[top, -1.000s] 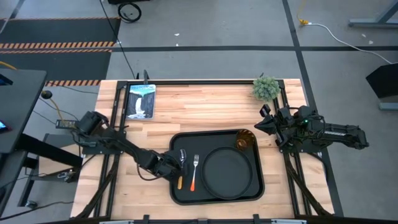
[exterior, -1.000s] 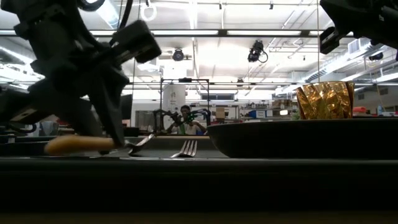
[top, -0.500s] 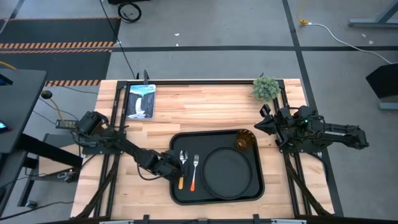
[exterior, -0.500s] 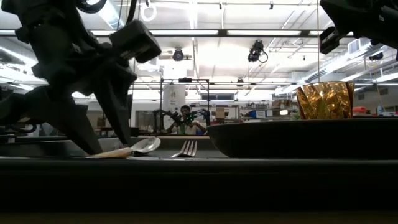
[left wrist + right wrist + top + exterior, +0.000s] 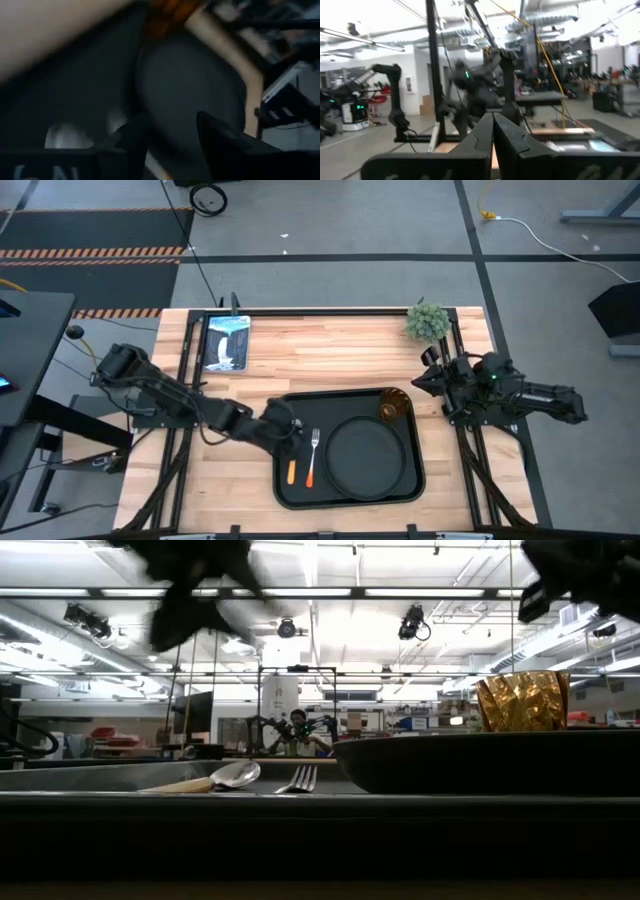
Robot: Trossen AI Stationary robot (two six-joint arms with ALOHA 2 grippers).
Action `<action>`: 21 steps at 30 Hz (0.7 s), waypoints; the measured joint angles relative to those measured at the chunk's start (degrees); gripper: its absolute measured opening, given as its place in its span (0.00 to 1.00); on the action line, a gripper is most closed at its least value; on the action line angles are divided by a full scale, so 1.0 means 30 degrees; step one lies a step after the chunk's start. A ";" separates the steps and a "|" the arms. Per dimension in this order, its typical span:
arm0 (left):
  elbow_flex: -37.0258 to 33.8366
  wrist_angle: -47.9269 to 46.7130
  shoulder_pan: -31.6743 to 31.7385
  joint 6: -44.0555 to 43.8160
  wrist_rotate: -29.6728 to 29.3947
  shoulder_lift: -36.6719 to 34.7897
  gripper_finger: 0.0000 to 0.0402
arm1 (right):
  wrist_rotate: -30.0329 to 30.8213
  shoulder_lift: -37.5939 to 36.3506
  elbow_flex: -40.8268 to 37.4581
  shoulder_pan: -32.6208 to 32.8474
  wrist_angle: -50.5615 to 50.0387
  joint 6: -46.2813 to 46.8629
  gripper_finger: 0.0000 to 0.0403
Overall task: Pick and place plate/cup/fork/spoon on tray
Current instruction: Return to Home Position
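The table (image 5: 330, 355) was pale wood planks, and on it lay the tray (image 5: 395, 490), a black rectangle with rounded corners and a raised edge. The plate (image 5: 366, 457), round, matte black and rimmed, filled the tray's right half. The left gripper (image 5: 290, 427) hovered over the tray's left end above the spoon's bowl; its fingers were partly open. The right gripper (image 5: 422, 383) hung beside the tray's right edge with its fingers pressed together, holding nothing. The cup (image 5: 392, 407), a faceted amber tumbler, stood in the tray's far right corner just beside the plate. The fork (image 5: 313, 455), silver tines on a slim orange handle, lay left of the plate, and the spoon (image 5: 291, 471) lay left of the fork
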 joint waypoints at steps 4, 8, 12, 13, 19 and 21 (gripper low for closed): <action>0.0012 0.4813 0.0259 1.1014 -0.3138 -0.0079 0.43 | 0.1025 -0.0109 -0.1011 0.0002 0.1214 0.0036 0.05; 0.0012 0.8111 0.0761 1.7835 -0.5527 -0.0084 0.43 | 0.1311 -0.0073 -0.1057 -0.0052 0.1201 -0.1039 0.05; 0.0012 0.9879 0.1713 2.1298 -0.6560 -0.0077 0.43 | 0.2777 -0.0073 -0.1062 -0.0262 0.0951 -0.1857 0.05; 0.0012 0.9994 0.2036 2.1969 -0.6569 -0.0077 0.43 | 0.3238 -0.0073 -0.1057 -0.0318 0.0903 -0.1887 0.05; 0.0005 1.0254 0.4277 2.7004 -0.6533 -0.0077 0.43 | 0.5066 -0.0073 -0.1057 -0.0553 0.0866 -0.1595 0.05; 0.0005 1.0258 0.5163 2.8860 -0.5730 -0.0077 0.43 | 0.5777 -0.0073 -0.1062 -0.0568 0.0898 -0.1138 0.05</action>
